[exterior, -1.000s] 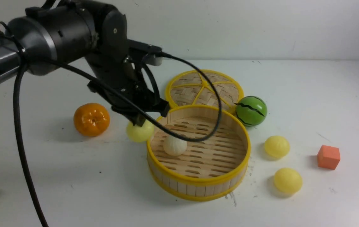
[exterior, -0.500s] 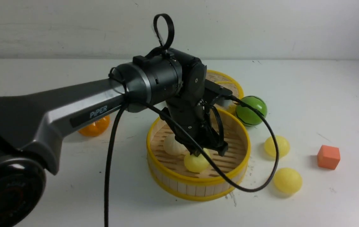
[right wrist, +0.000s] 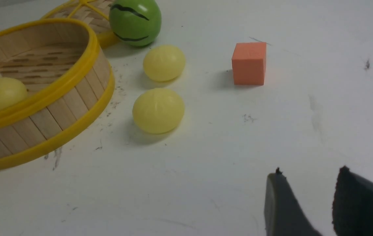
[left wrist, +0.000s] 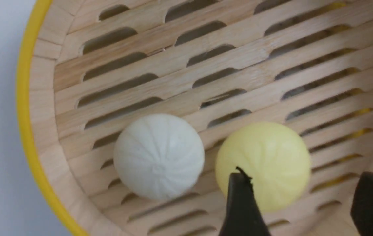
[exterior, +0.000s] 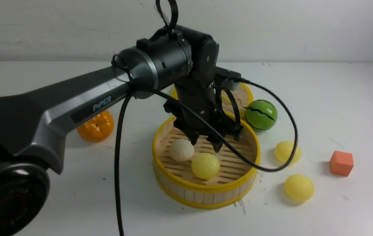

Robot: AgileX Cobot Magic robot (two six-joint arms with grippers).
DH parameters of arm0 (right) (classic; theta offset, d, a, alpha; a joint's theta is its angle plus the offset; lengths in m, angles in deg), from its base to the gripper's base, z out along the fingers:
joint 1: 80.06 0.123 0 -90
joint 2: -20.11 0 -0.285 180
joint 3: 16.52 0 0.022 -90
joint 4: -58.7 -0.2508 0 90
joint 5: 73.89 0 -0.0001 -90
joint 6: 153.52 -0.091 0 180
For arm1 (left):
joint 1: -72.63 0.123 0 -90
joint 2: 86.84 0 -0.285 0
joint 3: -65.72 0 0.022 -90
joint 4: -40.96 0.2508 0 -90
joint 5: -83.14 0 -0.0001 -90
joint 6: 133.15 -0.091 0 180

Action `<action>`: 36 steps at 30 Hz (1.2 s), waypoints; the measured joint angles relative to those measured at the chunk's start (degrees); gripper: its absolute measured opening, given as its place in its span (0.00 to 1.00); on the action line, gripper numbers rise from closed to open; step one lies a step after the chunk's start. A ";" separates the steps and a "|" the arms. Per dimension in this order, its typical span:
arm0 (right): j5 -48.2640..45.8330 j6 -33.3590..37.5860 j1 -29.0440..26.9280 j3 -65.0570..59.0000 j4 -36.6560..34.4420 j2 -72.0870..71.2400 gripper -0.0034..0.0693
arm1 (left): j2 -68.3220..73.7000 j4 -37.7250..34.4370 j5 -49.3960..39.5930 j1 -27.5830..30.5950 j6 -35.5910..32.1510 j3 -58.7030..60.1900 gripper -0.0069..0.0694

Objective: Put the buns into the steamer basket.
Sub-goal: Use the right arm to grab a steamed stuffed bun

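The steamer basket (exterior: 206, 196) stands mid-table. In it lie an off-white bun (exterior: 181, 149) and a pale yellow bun (exterior: 205, 165). My left gripper (exterior: 205, 144) hangs open and empty just above them. In the left wrist view the off-white bun (left wrist: 158, 155) and yellow bun (left wrist: 265, 160) lie side by side on the slats, with the gripper (left wrist: 303, 177) spread above the yellow one. Two more yellow buns (exterior: 287, 151) (exterior: 299, 187) lie on the table right of the basket. My right gripper (right wrist: 310, 172) is open and empty over bare table, apart from these buns (right wrist: 164, 63) (right wrist: 158, 110).
The woven lid (exterior: 239, 95) lies behind the basket, a green striped ball (exterior: 261, 114) beside it. An orange tangerine (exterior: 96, 126) sits left of the basket, partly behind my left arm. An orange cube (exterior: 341, 163) sits at the far right.
My left gripper carried a yellow bun from the table left of the basket into the basket, let it go, and has risen a little with its jaws open.
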 joint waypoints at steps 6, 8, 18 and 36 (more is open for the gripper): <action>0.00 0.00 0.00 0.00 0.00 0.00 0.38 | -12.20 -1.21 -4.51 0.00 2.19 0.32 0.26; 0.00 0.00 0.00 0.00 0.00 0.00 0.38 | -18.28 -1.26 -4.54 0.00 2.19 5.11 0.09; 0.00 0.00 0.00 0.00 0.00 0.00 0.38 | -48.43 -5.23 21.01 0.00 -0.39 47.26 0.07; 11.37 -9.51 0.00 -0.75 -19.22 0.00 0.38 | -111.90 -12.59 54.34 0.00 -1.88 104.08 0.07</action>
